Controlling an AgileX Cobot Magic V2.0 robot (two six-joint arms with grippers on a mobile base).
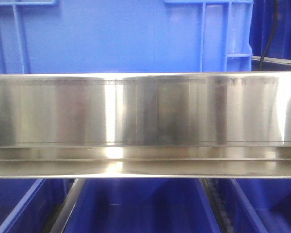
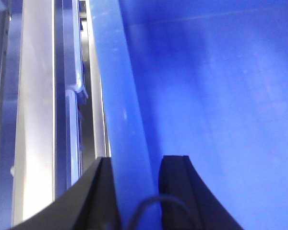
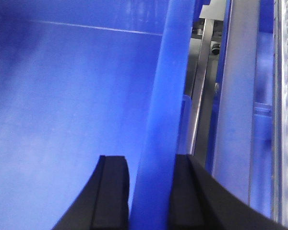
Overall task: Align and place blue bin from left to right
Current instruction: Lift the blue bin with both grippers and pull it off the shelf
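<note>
Brushed steel shelf rail [image 1: 145, 111] spanning front view, large ribbed light-blue plastic bin [image 1: 111, 39] rising behind it; Left gripper [image 2: 138, 191] pinching its left rim, right gripper [image 3: 152, 191] pinching right rim; grasp step likely, next calling for level, synchronized shift

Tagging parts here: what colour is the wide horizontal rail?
Shiny silver, bare metal rail; exterior front-facing view shows it best.

A polished steel shelf beam [image 1: 145, 121] spans the front view, and the ribbed blue bin [image 1: 111, 34] stands on the level behind its top edge
</note>
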